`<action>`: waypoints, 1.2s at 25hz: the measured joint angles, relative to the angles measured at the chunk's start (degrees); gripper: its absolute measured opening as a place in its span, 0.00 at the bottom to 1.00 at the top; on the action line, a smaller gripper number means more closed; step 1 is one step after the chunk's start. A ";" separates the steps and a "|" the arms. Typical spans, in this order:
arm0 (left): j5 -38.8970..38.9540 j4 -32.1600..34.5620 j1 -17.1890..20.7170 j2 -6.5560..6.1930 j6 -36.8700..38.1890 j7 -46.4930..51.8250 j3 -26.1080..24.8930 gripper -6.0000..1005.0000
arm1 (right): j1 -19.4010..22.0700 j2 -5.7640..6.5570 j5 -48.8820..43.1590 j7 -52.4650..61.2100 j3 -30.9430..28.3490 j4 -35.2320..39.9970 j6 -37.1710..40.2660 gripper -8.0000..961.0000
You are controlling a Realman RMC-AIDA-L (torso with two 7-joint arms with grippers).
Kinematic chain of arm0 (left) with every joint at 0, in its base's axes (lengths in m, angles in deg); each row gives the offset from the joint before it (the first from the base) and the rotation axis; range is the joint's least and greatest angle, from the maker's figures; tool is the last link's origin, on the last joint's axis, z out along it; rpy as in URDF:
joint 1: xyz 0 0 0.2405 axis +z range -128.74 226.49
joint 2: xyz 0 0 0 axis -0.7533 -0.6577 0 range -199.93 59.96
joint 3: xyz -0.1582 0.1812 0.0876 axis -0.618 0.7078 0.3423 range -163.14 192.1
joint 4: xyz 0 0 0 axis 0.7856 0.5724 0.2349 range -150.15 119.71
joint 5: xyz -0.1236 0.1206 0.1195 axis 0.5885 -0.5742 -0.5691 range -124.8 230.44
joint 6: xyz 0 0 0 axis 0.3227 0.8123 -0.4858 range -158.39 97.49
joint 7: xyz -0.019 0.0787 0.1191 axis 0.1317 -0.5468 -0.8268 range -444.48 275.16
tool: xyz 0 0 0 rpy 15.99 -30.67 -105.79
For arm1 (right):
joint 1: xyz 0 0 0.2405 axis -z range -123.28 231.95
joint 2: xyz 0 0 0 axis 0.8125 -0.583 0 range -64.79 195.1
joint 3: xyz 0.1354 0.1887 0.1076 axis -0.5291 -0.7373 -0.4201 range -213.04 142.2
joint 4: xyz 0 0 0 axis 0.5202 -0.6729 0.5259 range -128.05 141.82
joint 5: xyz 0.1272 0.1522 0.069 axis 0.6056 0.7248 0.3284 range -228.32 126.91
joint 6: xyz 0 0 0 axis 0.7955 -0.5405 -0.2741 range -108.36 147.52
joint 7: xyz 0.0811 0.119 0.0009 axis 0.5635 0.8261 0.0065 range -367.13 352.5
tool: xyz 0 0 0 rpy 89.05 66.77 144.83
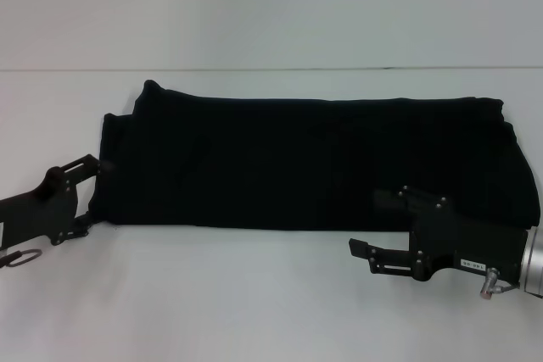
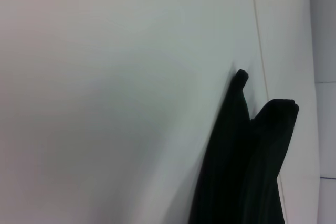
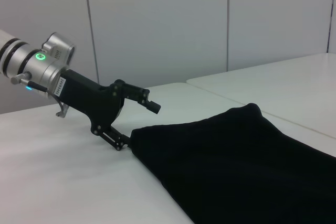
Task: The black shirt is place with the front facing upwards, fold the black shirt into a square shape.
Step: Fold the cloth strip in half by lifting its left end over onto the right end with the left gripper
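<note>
The left gripper (image 1: 95, 192) sat at the left end of the black shirt (image 1: 305, 163), low over the white table (image 1: 254, 294). Its two fingers stood apart, one above the cloth's edge and one below, at the near left corner; the right wrist view showed the upper finger (image 3: 149, 103) lifted clear while the lower one met the cloth's corner, so it was not clamped. The shirt lay across the middle of the table as a long, plain black band, folded lengthwise, with a small bump of cloth sticking up at its far left corner. No lettering showed on it. In the left wrist view only the shirt's end (image 2: 247, 171) appeared against the table. The right gripper (image 1: 372, 258) hovered at the shirt's near edge toward the right end, fingers apart and pointing left, holding nothing.
</note>
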 joint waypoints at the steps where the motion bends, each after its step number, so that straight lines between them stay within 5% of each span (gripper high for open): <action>1: -0.01 0.00 -0.11 0.00 -0.02 -0.13 0.07 0.86 | 0.00 0.00 0.00 0.00 -0.01 0.00 -0.05 0.96; 8: -0.89 0.93 -1.28 -0.23 -0.39 -0.45 3.82 0.82 | 0.00 0.00 0.08 0.00 -0.20 0.21 0.02 0.96; 14: -0.96 1.39 -1.62 -0.09 -1.33 -0.56 4.06 0.60 | 0.00 0.00 0.19 0.00 -0.21 0.35 -0.10 0.96; 25: -1.20 1.42 -1.77 0.04 -3.28 -1.21 4.33 0.36 | -0.17 0.00 0.26 0.32 -0.21 0.41 -0.19 0.96; 30: -1.15 1.42 -1.83 0.14 -3.68 -2.10 4.41 0.14 | -0.36 0.00 0.26 0.34 -0.21 0.40 -0.35 0.96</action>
